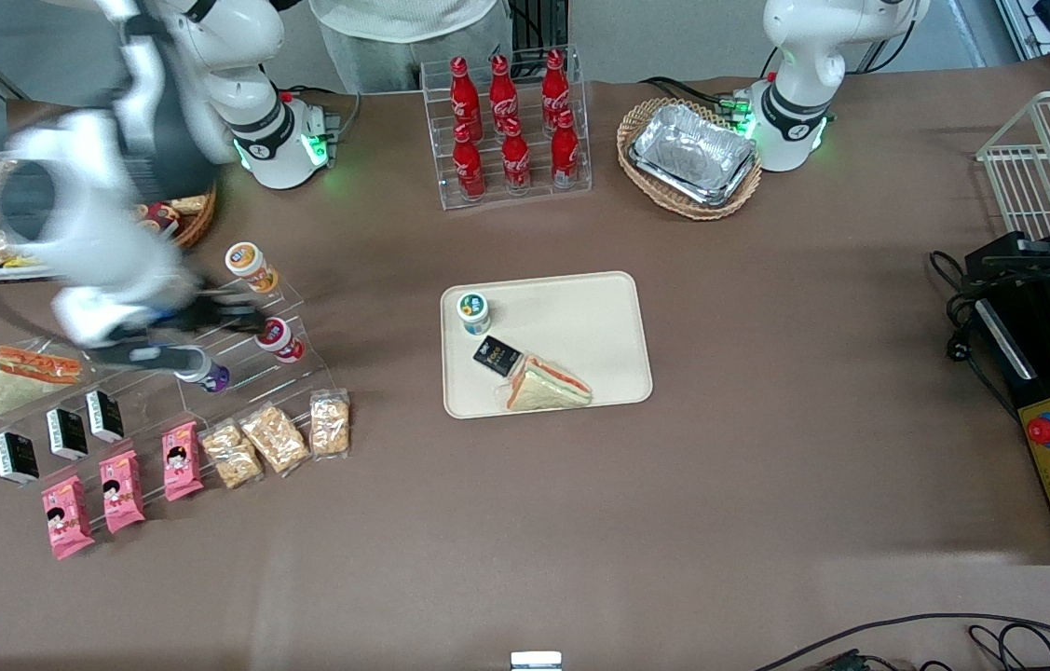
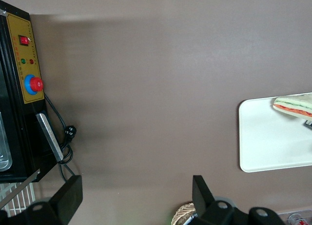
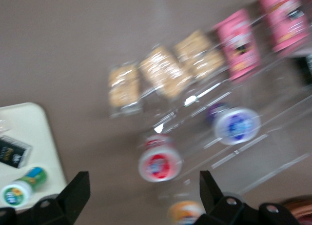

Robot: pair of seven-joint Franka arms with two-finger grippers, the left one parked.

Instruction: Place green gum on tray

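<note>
The green gum (image 1: 473, 312) stands upright on the cream tray (image 1: 594, 317), in the tray corner toward the working arm's end and farther from the front camera. The right wrist view shows the green gum (image 3: 22, 188) on the tray (image 3: 29, 132) too. My right gripper (image 1: 240, 315) hangs blurred over the clear stepped rack (image 1: 292, 308), well apart from the tray. In the wrist view the gripper (image 3: 144, 188) is open, its fingers wide apart with nothing between them. The tray's edge (image 2: 265, 152) also shows in the left wrist view.
A sandwich (image 1: 548, 384) and a black packet (image 1: 497, 356) lie on the tray. The rack holds an orange-lidded bottle (image 1: 250, 266), a red-lidded one (image 1: 280, 338) and a purple one (image 1: 206, 371). Cracker packs (image 1: 273, 438) and pink packs (image 1: 119, 489) lie nearer the camera. Cola bottles (image 1: 511, 121) and a basket of foil trays (image 1: 690, 157) stand farther back.
</note>
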